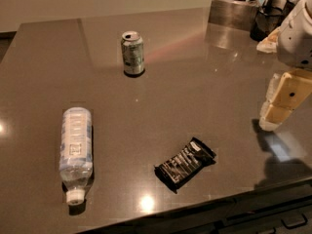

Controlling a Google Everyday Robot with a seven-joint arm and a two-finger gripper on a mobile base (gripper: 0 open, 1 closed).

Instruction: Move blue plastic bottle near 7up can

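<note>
The blue plastic bottle [75,150] lies on its side at the front left of the dark counter, with its white cap pointing toward the front edge. The 7up can [132,53] stands upright farther back, left of centre, well apart from the bottle. My gripper [272,120] hangs at the right edge of the view, above the counter's right side. It is far from both the bottle and the can and holds nothing that I can see.
A black snack wrapper [185,164] lies near the front edge, right of the bottle. Containers and a metal base [234,11] stand at the back right corner. The counter's front edge [204,206] runs along the bottom.
</note>
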